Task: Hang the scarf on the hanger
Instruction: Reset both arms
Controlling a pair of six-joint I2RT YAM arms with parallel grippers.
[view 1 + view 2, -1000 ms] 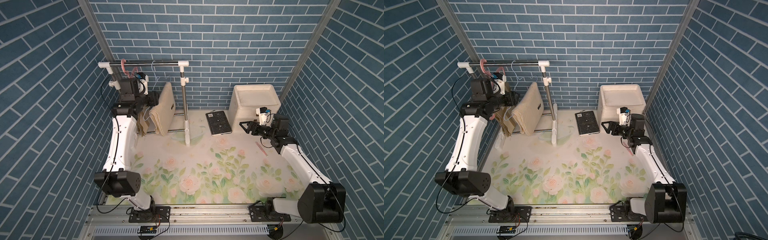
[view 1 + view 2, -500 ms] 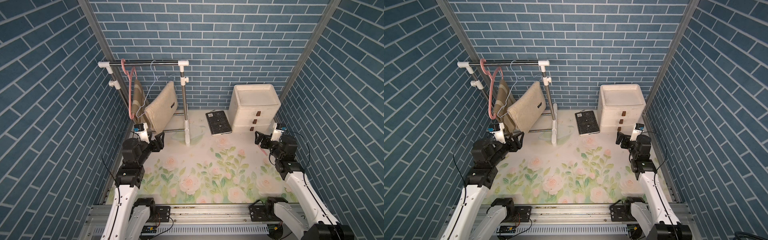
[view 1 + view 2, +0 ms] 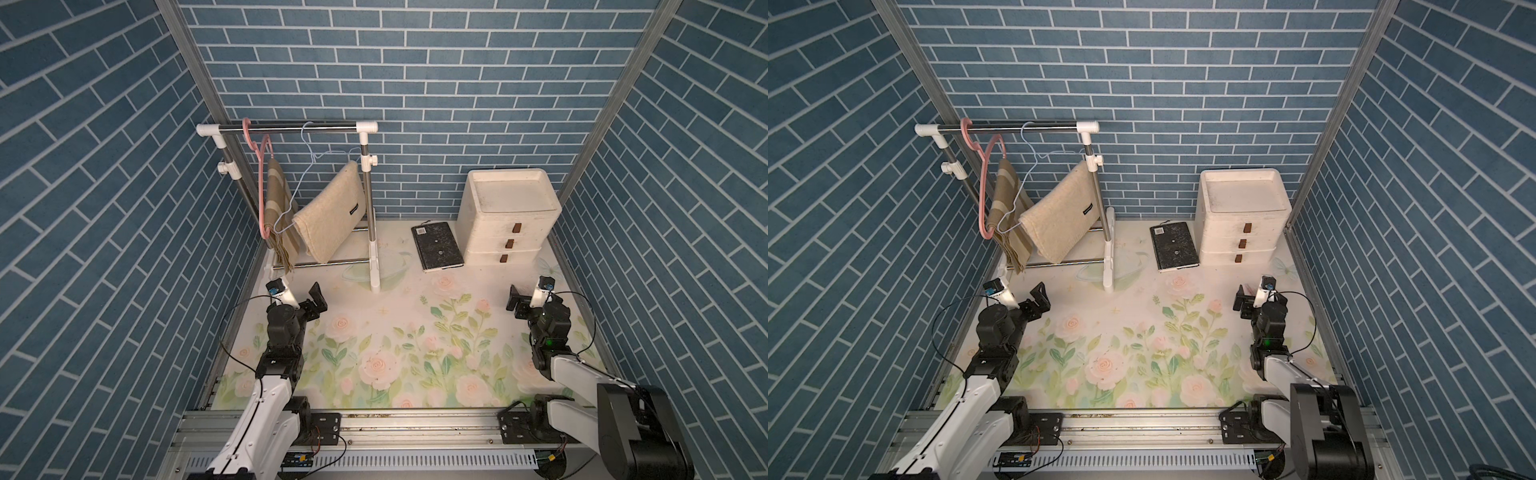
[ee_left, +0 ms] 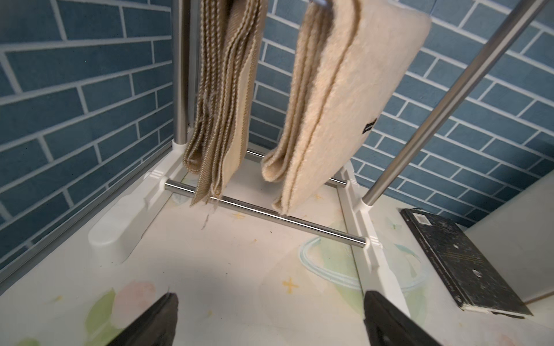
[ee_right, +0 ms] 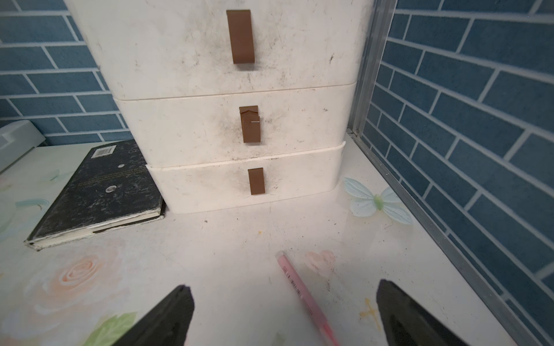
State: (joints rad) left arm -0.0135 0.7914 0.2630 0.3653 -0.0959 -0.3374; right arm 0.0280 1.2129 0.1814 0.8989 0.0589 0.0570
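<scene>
A tan striped scarf drapes over a pink hanger, which hooks on the rack's top rail at the back left. Beside it, a cream fluffy scarf hangs from a pale blue wire hanger. My left gripper is well above the mat in front of the rack, open and empty. At the right side, my right gripper is open and empty too.
A white three-drawer chest stands at the back right, with a black book lying beside it. A pink pen lies on the mat under the right gripper. The rack's bottom bar crosses ahead of the left gripper.
My left arm came down and back from the pink hanger on the rail and opened. The right arm drew back from the chest. The hanger and scarf stay on the rail.
</scene>
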